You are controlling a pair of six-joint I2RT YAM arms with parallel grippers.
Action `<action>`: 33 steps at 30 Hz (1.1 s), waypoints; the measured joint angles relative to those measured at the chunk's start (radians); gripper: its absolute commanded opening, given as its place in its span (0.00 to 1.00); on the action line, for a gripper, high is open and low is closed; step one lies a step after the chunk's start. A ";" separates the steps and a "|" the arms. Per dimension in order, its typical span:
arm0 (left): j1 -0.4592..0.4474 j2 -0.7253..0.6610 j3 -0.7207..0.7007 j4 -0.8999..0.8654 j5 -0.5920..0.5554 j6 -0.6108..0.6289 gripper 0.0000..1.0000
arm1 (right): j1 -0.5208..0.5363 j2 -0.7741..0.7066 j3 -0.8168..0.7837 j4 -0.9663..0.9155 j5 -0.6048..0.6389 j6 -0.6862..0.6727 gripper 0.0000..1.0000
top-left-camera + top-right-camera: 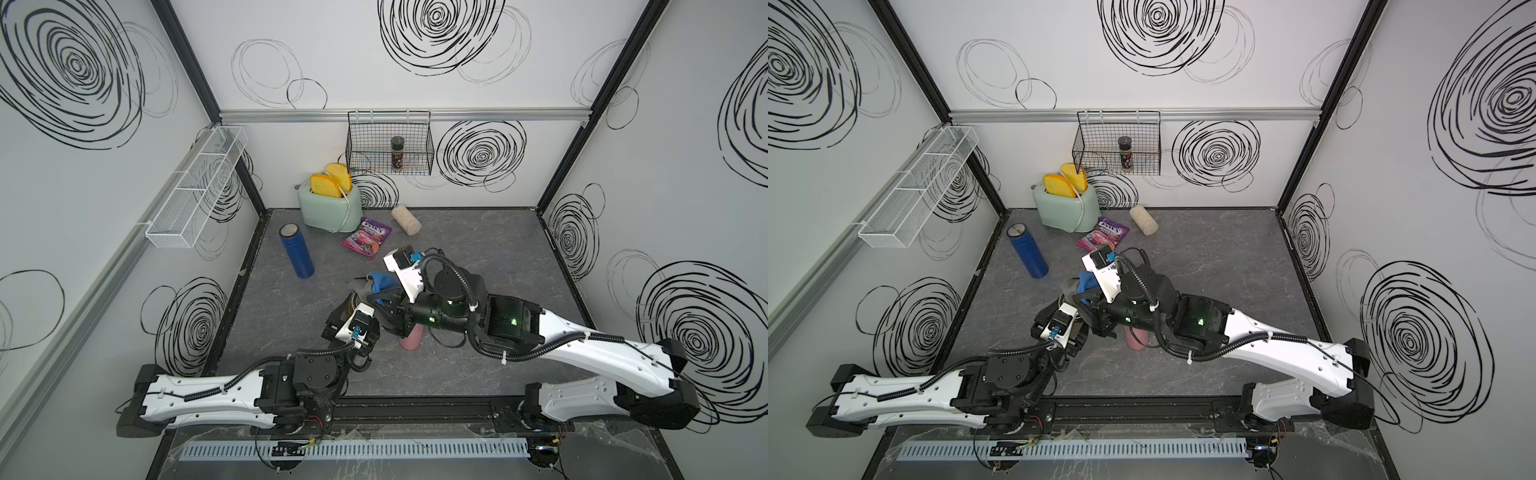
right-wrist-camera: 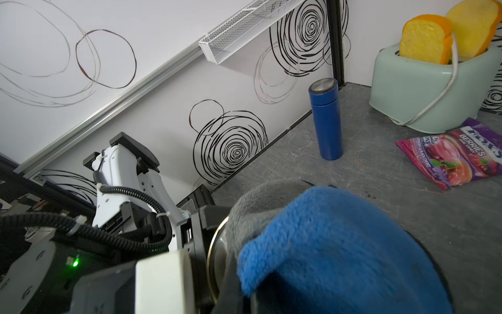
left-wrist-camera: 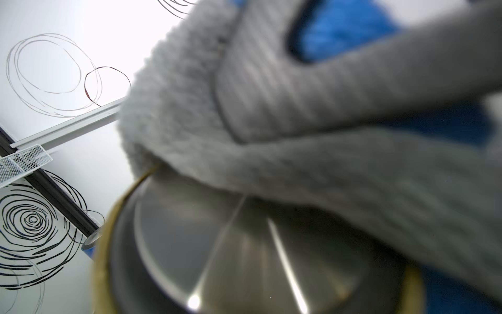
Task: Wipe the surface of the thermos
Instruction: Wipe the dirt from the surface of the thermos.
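the gold-rimmed thermos [image 3: 244, 258] is near the middle of the table [image 1: 478, 249], toward 9 o'clock in both top views. the left gripper [image 1: 350, 309] has its jaws pressed in on the body, so only the steel end and gold rim show clearly. the right gripper [image 1: 374, 293] is pinched tight on a blue and grey cloth [image 2: 326, 239], which lies draped over that steel end and touches it.

the likeliest trouble is the push itself. if the right arm bears down off-centre, the smooth thermos may twist or slide in the left jaws. the cloth is bunched, so a hard drag across the rim could tug it out of the pinch or snag it on the left gripper just beside it. the two wrists are crowded, so a wide stroke risks a knock. a pink bottle [image 1: 411, 340] stands under the right arm, about 4 o'clock from the thermos, and could be tipped. a blue thermos [image 1: 296, 250] at 10 o'clock stands well apart.
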 measured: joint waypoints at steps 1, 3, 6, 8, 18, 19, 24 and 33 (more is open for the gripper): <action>0.000 0.000 0.000 -0.005 0.000 -0.001 0.00 | 0.013 -0.014 -0.018 -0.001 0.010 0.004 0.00; 0.000 0.000 0.000 -0.017 0.000 -0.001 0.00 | 0.034 -0.038 -0.051 -0.002 0.033 0.013 0.00; 0.004 -0.002 0.000 -0.021 0.000 -0.002 0.00 | 0.047 -0.073 -0.098 -0.004 0.058 0.031 0.00; 0.010 -0.014 0.000 -0.018 0.003 -0.010 0.00 | 0.048 -0.092 -0.120 -0.014 0.069 0.038 0.00; 0.380 -0.200 0.065 -0.194 0.286 -0.376 0.00 | 0.018 -0.138 -0.150 -0.035 0.115 0.044 0.00; 0.440 -0.202 0.084 -0.219 0.348 -0.422 0.00 | 0.017 -0.138 -0.151 -0.031 0.114 0.044 0.00; 0.818 -0.121 0.217 -0.323 0.808 -0.673 0.00 | 0.018 -0.128 -0.200 0.003 0.090 0.055 0.00; 1.208 -0.040 0.263 -0.330 1.357 -0.971 0.00 | 0.047 -0.103 -0.241 0.048 0.076 0.079 0.00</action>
